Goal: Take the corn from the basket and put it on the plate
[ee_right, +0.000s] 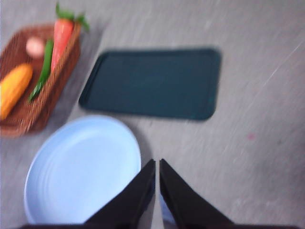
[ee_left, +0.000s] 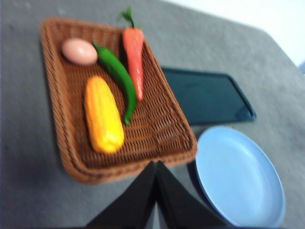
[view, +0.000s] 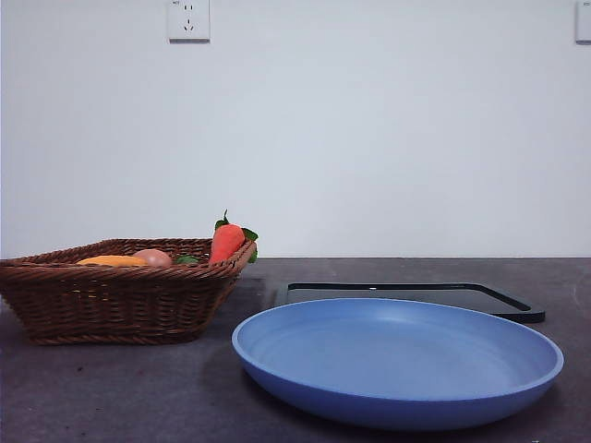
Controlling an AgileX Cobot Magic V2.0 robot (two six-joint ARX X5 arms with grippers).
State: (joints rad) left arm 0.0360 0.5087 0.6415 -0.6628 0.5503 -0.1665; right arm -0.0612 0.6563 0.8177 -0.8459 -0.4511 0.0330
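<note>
We are seeing nothing done yet: the corn [ee_left: 103, 115] is lying in the basket [ee_left: 62, 133], beside a green pepper [ee_left: 117, 76], a carrot [ee_left: 134, 57] and an egg [ee_left: 79, 51], and the plate [view: 397, 365] is sitting bare. Our left gripper [ee_left: 156, 167] is hovering clenched and holding nothing, the corn just ahead of it. Our right gripper [ee_right: 157, 167], likewise clenched, is hanging over the plate's edge, a black tray [ee_right: 152, 83] ahead. Reaching, grasping, carrying and placing are all remaining.
</note>
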